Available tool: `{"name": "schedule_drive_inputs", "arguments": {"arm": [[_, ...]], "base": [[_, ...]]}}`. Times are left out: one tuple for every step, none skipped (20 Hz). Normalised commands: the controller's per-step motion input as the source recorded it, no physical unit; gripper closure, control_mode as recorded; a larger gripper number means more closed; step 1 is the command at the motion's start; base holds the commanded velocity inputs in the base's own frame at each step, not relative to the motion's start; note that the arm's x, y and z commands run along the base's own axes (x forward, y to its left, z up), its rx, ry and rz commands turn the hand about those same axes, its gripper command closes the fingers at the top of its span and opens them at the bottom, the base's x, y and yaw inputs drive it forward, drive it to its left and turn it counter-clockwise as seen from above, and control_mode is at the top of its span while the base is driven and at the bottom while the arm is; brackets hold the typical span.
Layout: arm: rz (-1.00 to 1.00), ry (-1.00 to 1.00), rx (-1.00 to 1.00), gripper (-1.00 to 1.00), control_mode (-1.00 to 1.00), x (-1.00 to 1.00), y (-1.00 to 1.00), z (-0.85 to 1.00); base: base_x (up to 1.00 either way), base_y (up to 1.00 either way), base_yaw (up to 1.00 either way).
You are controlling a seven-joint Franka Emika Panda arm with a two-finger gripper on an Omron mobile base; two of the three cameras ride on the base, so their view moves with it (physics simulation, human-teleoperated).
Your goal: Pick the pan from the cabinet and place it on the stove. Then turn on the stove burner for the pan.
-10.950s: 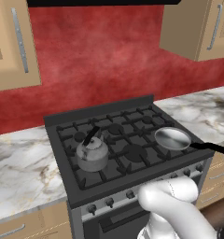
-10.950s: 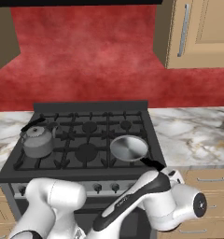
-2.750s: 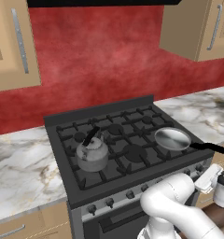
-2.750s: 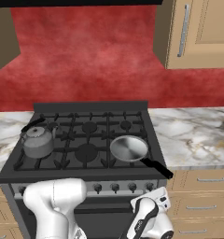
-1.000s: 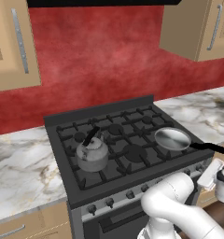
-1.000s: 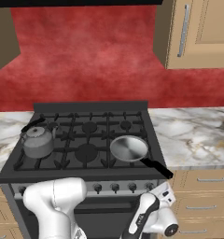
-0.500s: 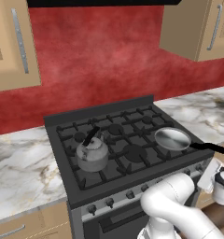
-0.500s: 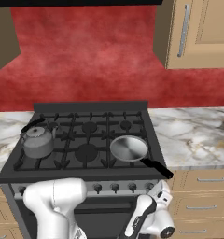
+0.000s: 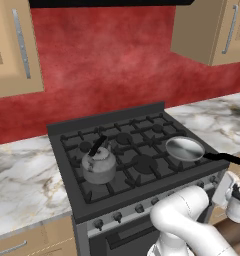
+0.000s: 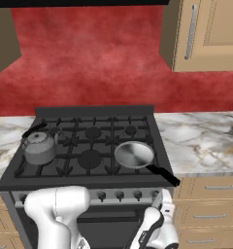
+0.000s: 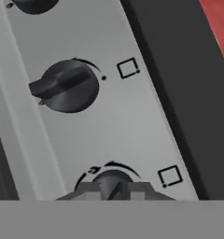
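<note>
1 round shallow silver steel frying pan [image 9: 184, 148] with a long thin black handle sits on the front right burner of the dark grey gas range [image 9: 72, 175], its handle reaching out past the front right corner of the black iron grates. On the front left burner stands a squat grey kettle [image 9: 98, 165] with a black handle, well apart from the pan.

Along the range's front panel runs a row of small dark knobs. Low at the right end of that panel is the white arm's two-finger gripper [image 11: 114, 190], seen from the hand camera pressed right up against 1 round dark knob [image 11: 113, 179]. Its 2 fingers [image 11: 88, 190] are clenched tight on that knob, 1 on each side of its ridge. The next knob [image 11: 67, 85] along the panel is free, its bar lying crosswise beside a small square mark.

Marbled white countertop [image 10: 206, 141] flanks the range on both sides, with red wall behind. 2 light tan wooden cabinets [image 10: 206, 34] with vertical silver bar handles hang above, doors closed
</note>
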Motion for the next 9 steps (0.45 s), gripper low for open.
{"name": "schedule_drive_inputs", "arguments": {"arm": [[0.06, -0.19, -0.28, 1.0, -1.0, -0.17, 0.0, 0.0], [0.06, -0.19, -0.28, 1.0, -1.0, -0.17, 0.0, 0.0], [0.06, -0.2, -0.28, 1.0, -1.0, -0.17, 0.0, 0.0], [0.06, -0.19, -0.27, 1.0, -1.0, -0.17, 0.0, 0.0], [0.06, -0.18, -0.28, 1.0, -1.0, -0.17, 0.0, 0.0], [0.06, -0.19, -0.28, 1.0, -1.0, -0.16, 0.0, 0.0], [0.06, -0.19, -0.27, 1.0, -1.0, -0.16, 0.0, 0.0], [0.06, -0.18, -0.27, 1.0, -1.0, -0.14, 0.0, 0.0], [0.06, -0.18, -0.26, 1.0, -1.0, -0.14, 0.0, 0.0]], "base": [[0.0, 0.0, 0.0], [0.0, 0.0, 0.0], [0.0, 0.0, 0.0], [0.0, 0.0, 0.0], [0.0, 0.0, 0.0], [0.0, 0.0, 0.0], [0.0, 0.0, 0.0], [0.0, 0.0, 0.0], [0.0, 0.0, 0.0]]}}
